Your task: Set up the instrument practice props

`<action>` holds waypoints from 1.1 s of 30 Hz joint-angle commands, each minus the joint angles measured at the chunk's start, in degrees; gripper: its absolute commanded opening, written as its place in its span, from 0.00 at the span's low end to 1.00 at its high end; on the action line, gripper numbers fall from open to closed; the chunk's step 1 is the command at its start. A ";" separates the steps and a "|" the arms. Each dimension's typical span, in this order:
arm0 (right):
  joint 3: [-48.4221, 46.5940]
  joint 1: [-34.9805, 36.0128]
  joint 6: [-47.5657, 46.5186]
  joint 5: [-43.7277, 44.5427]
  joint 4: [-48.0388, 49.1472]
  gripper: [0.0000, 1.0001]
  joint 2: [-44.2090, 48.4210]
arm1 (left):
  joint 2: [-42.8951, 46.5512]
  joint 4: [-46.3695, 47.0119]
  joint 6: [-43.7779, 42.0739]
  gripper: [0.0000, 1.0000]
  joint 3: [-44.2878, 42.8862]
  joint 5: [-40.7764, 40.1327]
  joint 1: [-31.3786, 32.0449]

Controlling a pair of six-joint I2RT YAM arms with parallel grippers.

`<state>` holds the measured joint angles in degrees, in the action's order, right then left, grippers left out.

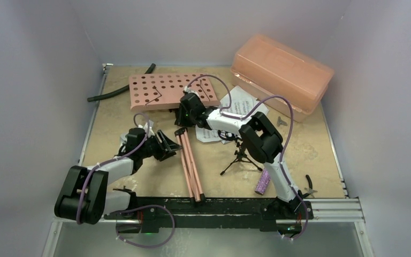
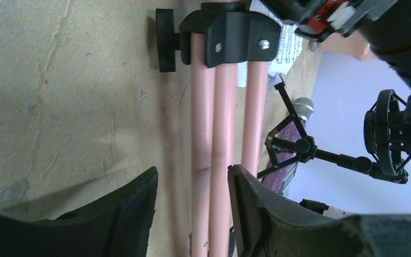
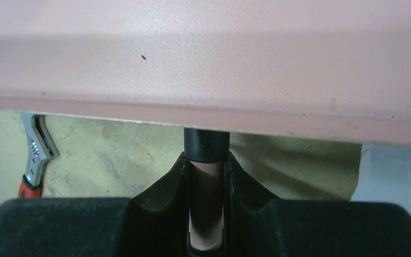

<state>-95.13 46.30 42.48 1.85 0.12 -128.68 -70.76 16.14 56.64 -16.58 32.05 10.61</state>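
- Right gripper (image 3: 206,163) clamps the pole (image 3: 206,225) of the pink stand (image 1: 174,91), just under its perforated desk (image 3: 203,53).
- Left gripper (image 2: 192,179), jaws apart, straddles the folded legs (image 2: 203,107) below their black hub.
- The stand lies flat on the table (image 1: 123,176), desk at the far end and legs toward the arms.
- The mic stand (image 1: 241,155) is upright just right of the legs, with the microphone (image 1: 262,182) nearby.
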 commanded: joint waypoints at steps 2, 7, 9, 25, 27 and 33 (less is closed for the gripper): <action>-2.78 -1.61 4.76 -5.50 12.72 0.00 11.35 | -4.92 15.29 2.98 0.48 2.38 4.58 -0.41; -3.09 -1.95 4.94 -7.20 13.06 0.00 11.45 | -11.02 21.64 4.00 0.46 2.15 6.50 -0.37; -3.00 -1.93 4.69 -7.29 13.15 0.00 11.71 | -13.65 24.96 4.78 0.44 2.14 7.33 -0.36; -4.21 -2.09 2.89 -7.65 13.49 0.00 13.11 | -16.06 35.61 9.10 0.09 0.22 9.63 -0.33; -4.46 -2.06 2.02 -7.61 13.59 0.00 13.49 | -15.04 32.72 7.72 0.02 -0.50 9.62 -0.32; -1.74 -2.07 -1.48 -7.58 18.09 0.00 17.53 | -10.97 23.33 2.48 0.00 -3.13 8.63 -0.32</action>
<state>-95.11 43.68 42.04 -2.50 0.43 -124.60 -84.90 44.25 64.69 -16.49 41.98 10.52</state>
